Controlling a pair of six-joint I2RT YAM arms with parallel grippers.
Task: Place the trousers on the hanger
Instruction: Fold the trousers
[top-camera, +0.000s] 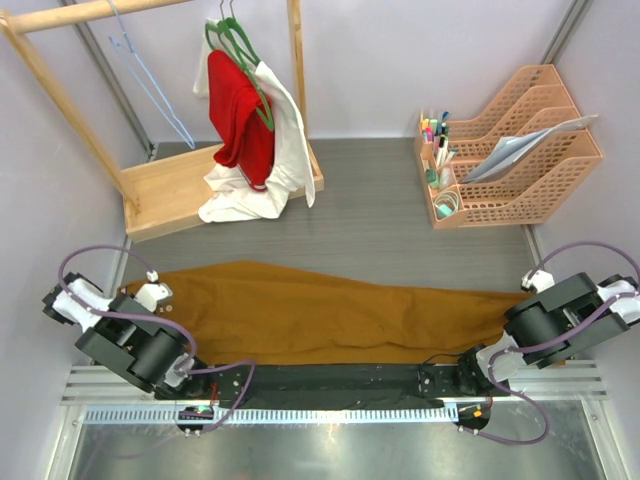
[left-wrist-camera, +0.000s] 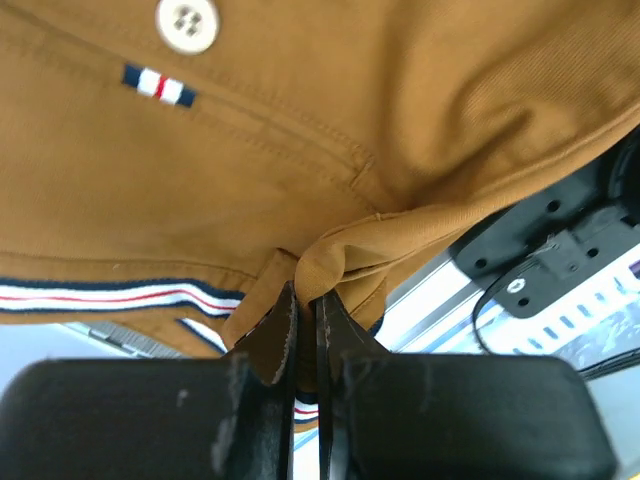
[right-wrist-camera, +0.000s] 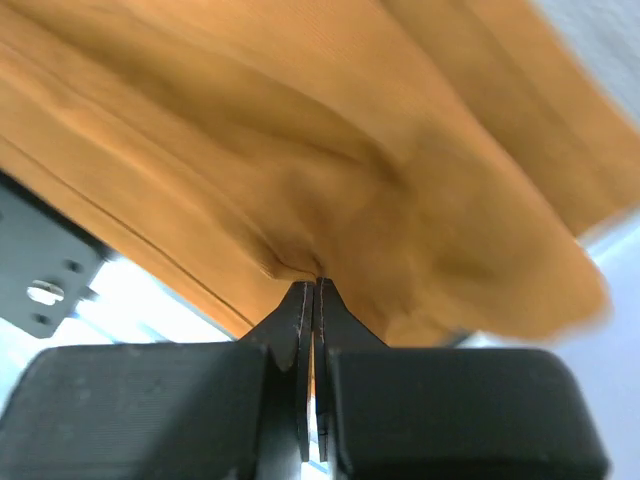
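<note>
The mustard trousers (top-camera: 320, 312) lie stretched left to right across the near part of the table. My left gripper (left-wrist-camera: 305, 300) is shut on a fold of the trousers (left-wrist-camera: 300, 150) at the waistband end, near a white button (left-wrist-camera: 186, 24). My right gripper (right-wrist-camera: 317, 285) is shut on a pinch of the trousers (right-wrist-camera: 330, 170) at the leg end. In the top view the left gripper (top-camera: 152, 296) and right gripper (top-camera: 508, 335) sit at the two ends of the cloth. The light-blue hanger (top-camera: 150, 80) hangs on the wooden rail at the far left.
A wooden rack (top-camera: 180, 185) at the back left bears green hangers (top-camera: 240, 45) with a red garment (top-camera: 240, 115) and a white garment (top-camera: 270, 180). A peach file organiser (top-camera: 520, 150) with pens stands at the back right. The arms' mounting rail (top-camera: 330, 385) runs along the near edge.
</note>
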